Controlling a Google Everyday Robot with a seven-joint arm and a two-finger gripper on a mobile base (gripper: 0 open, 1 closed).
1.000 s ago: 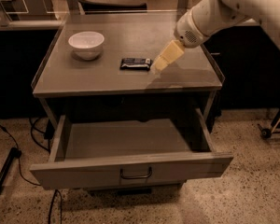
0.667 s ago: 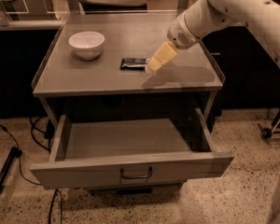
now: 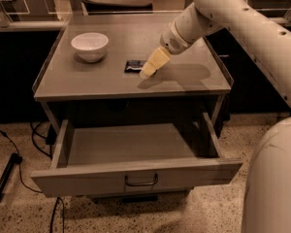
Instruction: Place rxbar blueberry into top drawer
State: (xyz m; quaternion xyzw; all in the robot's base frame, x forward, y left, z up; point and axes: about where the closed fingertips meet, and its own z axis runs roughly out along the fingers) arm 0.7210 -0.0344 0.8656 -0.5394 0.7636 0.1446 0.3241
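Observation:
The rxbar blueberry (image 3: 133,66) is a small dark flat bar lying on the grey table top, right of the bowl. My gripper (image 3: 146,73) reaches down from the upper right, its pale yellow fingers covering the bar's right end. The top drawer (image 3: 136,176) is pulled wide open below the table top, its inside bare, with a small dark bar handle (image 3: 141,180) at the centre of its front panel.
A white bowl (image 3: 89,46) stands on the table top (image 3: 87,79) at the left. The table has raised side rims. Black cables (image 3: 19,154) lie on the speckled floor at the left. My arm's pale body fills the right edge.
My gripper has moved left and down across the table top, from right of the bar to its right end. The bar, bowl and drawer have not moved.

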